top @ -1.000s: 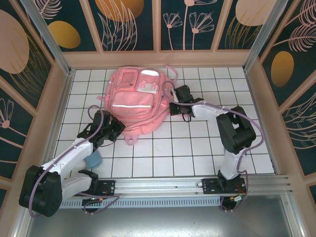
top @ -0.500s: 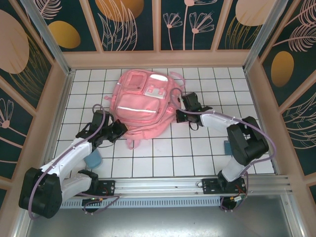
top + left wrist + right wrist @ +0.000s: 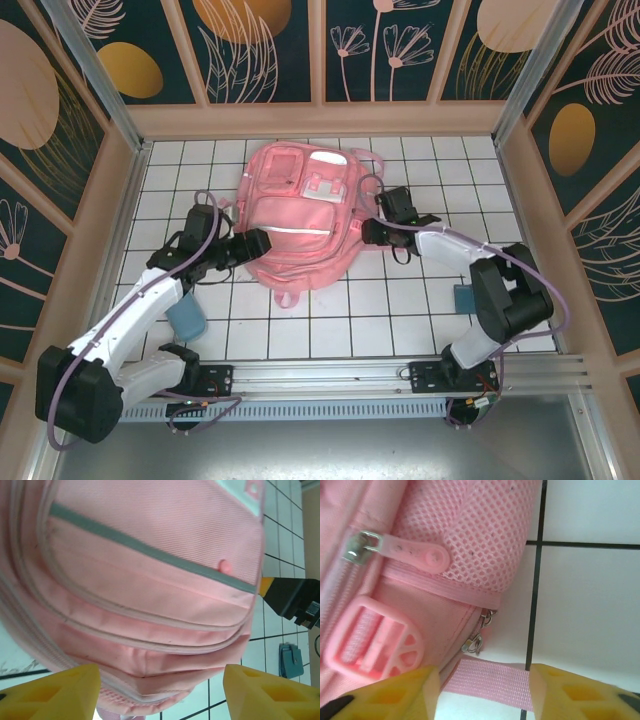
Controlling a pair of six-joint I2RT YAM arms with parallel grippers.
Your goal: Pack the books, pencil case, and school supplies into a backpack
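I log backpack (image 3: pixel 300 215) flat mid-table, long axis far-to-near, lying between both arms. Left gripper (image 3: pixel 258 244) spread, empty, at its left flank. Right gripper (image 3: pixel 368 232) spread, straddling pink strap (image 3: pixel 490 676), not clamped. Zipper pull (image 3: pixel 417 554) just ahead; I judge right arm nearer.

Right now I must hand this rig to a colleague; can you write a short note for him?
Left gripper: open, at the pink backpack's near corner.
Right gripper: open, a pink strap between its fingers.
The backpack lies flat mid-table and its front zips look closed.
A blue case lies beside the right arm, a light blue item beside the left arm.
Done: nothing seen packed.
Left: open the backpack, pack everything.
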